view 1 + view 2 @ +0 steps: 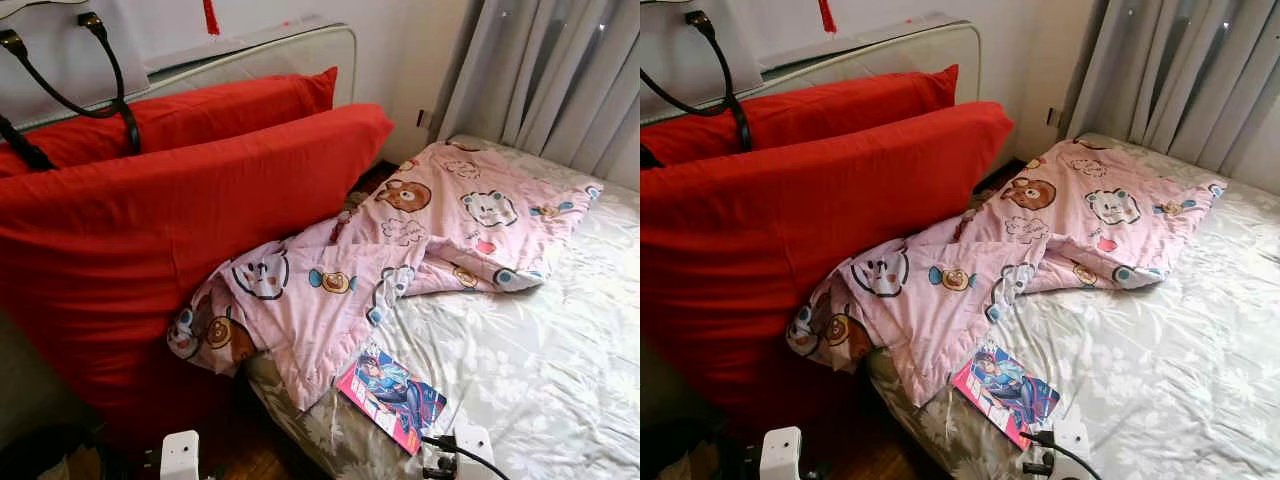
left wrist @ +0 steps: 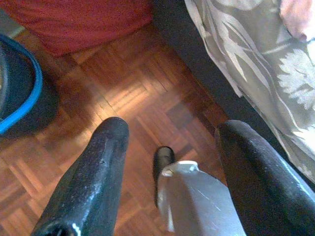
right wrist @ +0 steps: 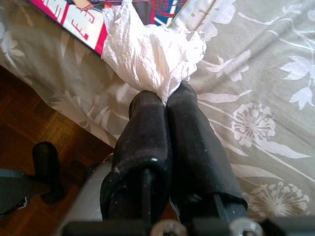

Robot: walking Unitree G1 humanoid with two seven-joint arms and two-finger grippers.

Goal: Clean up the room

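A crumpled tissue (image 3: 150, 54) is clamped in the right end effector (image 3: 165, 105), held just above the comic book (image 1: 392, 395) at the bed's edge (image 3: 64, 88); the left end effector (image 2: 170, 162) is spread, empty, over the floor.

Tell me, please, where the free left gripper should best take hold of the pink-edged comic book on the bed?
Probably by the corner of the pink-edged comic book nearest the floral bedsheet's edge, coming in from the floor side: it lies flat, so only an edge offers purchase.

A blanket (image 1: 400, 240) lies on the bed (image 1: 540, 370) right of two pillows (image 1: 150, 230), a magazine (image 1: 392, 395) before it
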